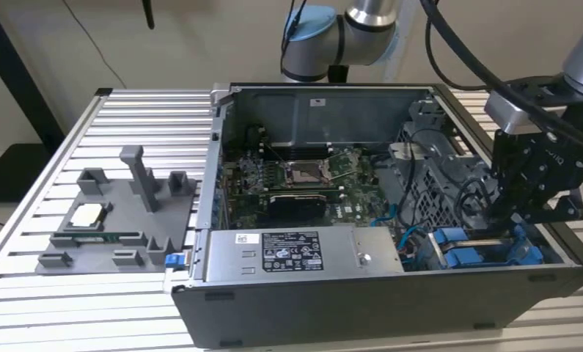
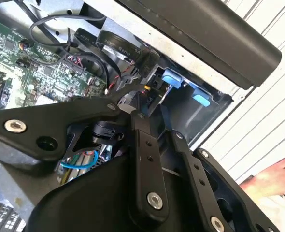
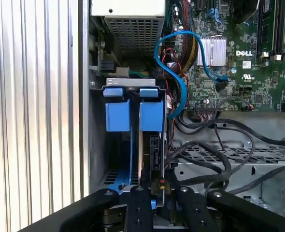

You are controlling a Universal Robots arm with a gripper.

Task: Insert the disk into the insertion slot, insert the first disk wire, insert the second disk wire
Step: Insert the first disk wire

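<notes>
Looking at the exterior view first, I see my gripper [image 1: 514, 218] hanging low inside the open computer case [image 1: 389, 308], at the exterior view's right, just above the insertion slot [image 1: 457, 253] with its bright blue parts. I think the disk step is done and a wire step is in hand. In the second wrist view the gripper [image 2: 157, 123] is right next to the blue tabs of the insertion slot [image 2: 174, 79], and a person's hand [image 2: 273, 176] is outside the case, well apart from it. I cannot tell if the jaws are clenched or let go, or if they hold a plug. In the first wrist view the disk [image 3: 154, 150] stands on its thin edge inside the insertion slot [image 3: 130, 83]. I see its dark side and the long blue carrier beside it, not its flat face. A blue wire [image 3: 174, 72] loops from the green board [image 3: 258, 72] down toward the disk, and I cannot see where its end goes. The gripper [image 3: 157, 193] is just beside the disk's near end. I think this step calls for a plug held straight and pushed gently, because black wires [image 3: 215, 159] crowd close by and could snag.
</notes>
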